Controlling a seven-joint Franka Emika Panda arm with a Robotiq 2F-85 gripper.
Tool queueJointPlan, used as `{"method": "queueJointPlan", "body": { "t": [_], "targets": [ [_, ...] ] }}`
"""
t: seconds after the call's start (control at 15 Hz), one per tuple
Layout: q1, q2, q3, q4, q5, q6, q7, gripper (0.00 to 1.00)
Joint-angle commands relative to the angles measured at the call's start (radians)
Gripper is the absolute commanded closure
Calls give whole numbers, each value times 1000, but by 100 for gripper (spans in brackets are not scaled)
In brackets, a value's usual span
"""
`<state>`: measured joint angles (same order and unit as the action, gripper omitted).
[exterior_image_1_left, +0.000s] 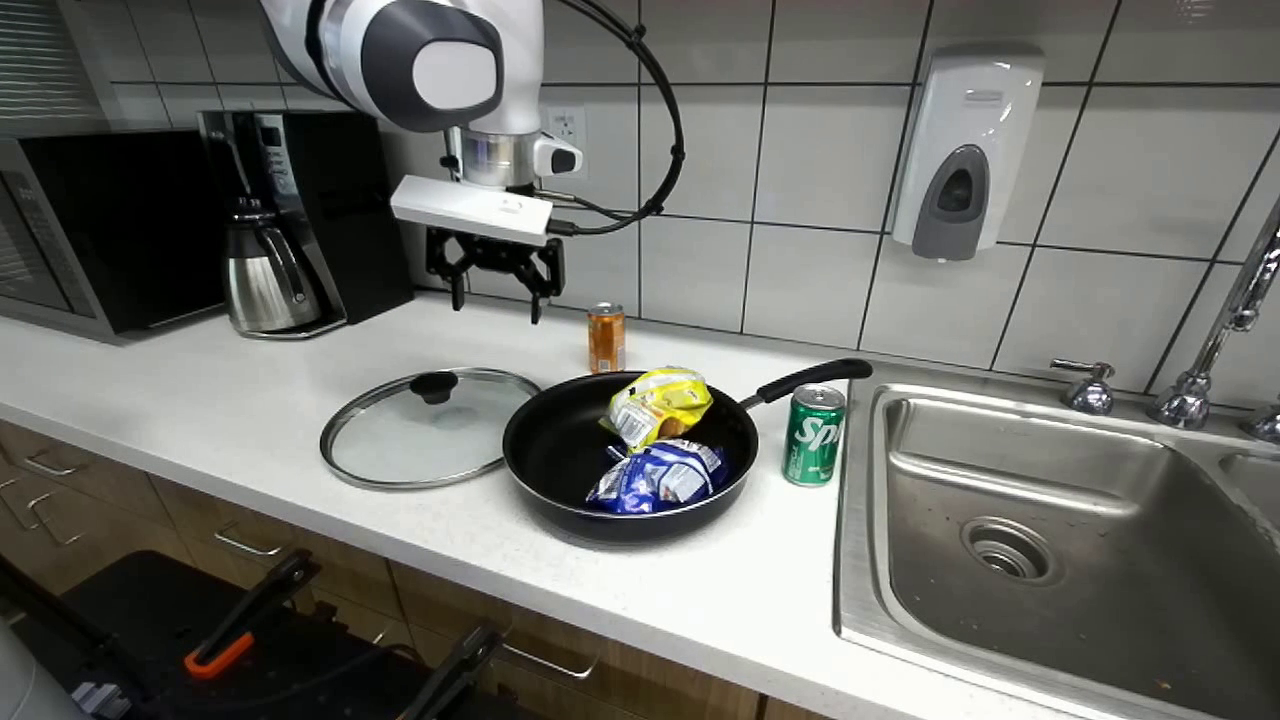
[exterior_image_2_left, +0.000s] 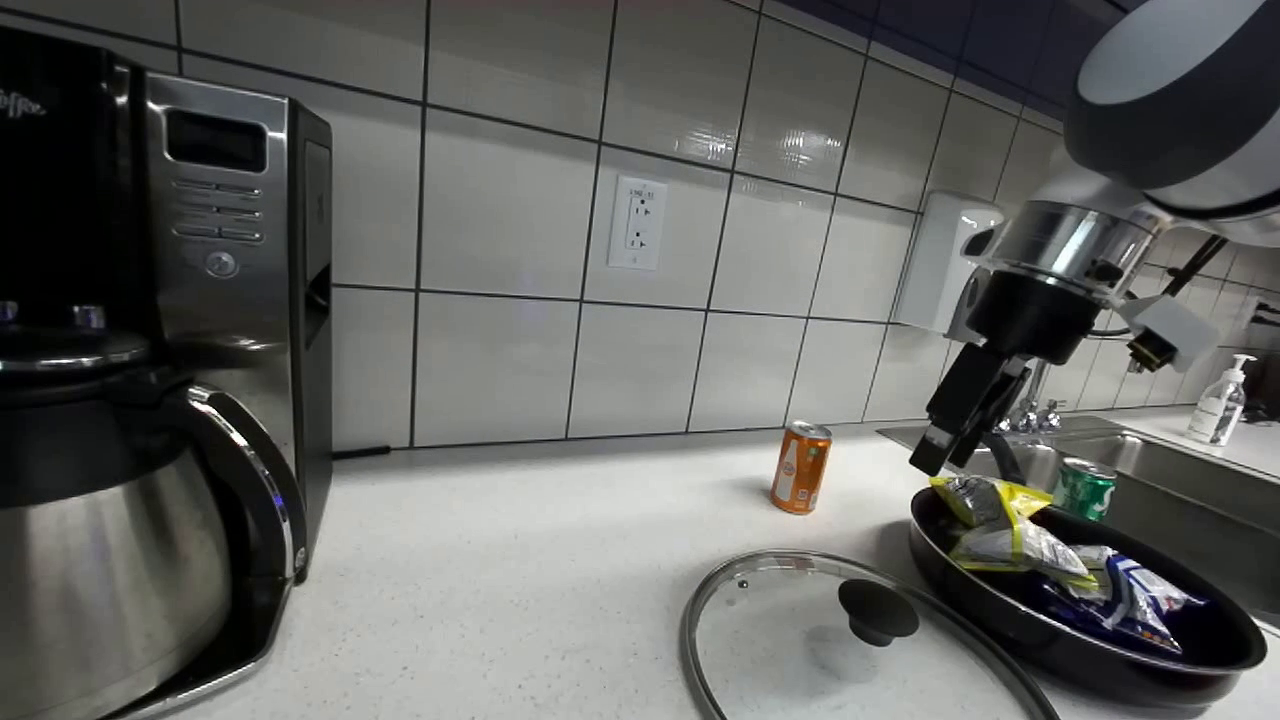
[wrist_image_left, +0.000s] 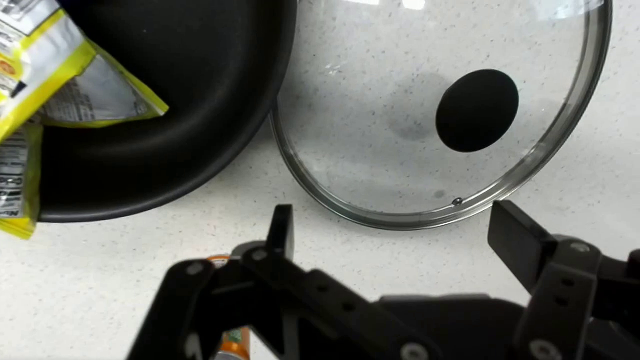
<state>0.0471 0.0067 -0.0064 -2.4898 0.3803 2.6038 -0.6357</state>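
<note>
I have the pincer (exterior_image_1_left: 497, 308) spread and empty; below it, the yellow bag (exterior_image_1_left: 658, 405) and blue bag (exterior_image_1_left: 665, 478) already lie in the pan (exterior_image_1_left: 555, 450), the lid (exterior_image_1_left: 430, 430) still off, untouched.

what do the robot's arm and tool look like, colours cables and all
The arm is white, with a rounded dark grey cap around a pale panel. It carries a silver metal collar, looping black cables and a white bar-shaped housing. The tool is black, with two angular, linked fingers and pale round bolt heads.
</note>
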Motion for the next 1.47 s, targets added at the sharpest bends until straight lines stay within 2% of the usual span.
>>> {"method": "queueJointPlan", "body": {
  "t": [0.0, 0.07, 0.13, 1.4],
  "targets": [
    [-9, -17, 15, -2, -14, -62, -46, 0],
    [-6, -11, 19, 4, -21, -78, -49, 0],
    [-7, -1, 19, -1, -4, -35, -19, 0],
    [-6, -1, 21, -1, -4, -54, -35, 0]
  ]
}}
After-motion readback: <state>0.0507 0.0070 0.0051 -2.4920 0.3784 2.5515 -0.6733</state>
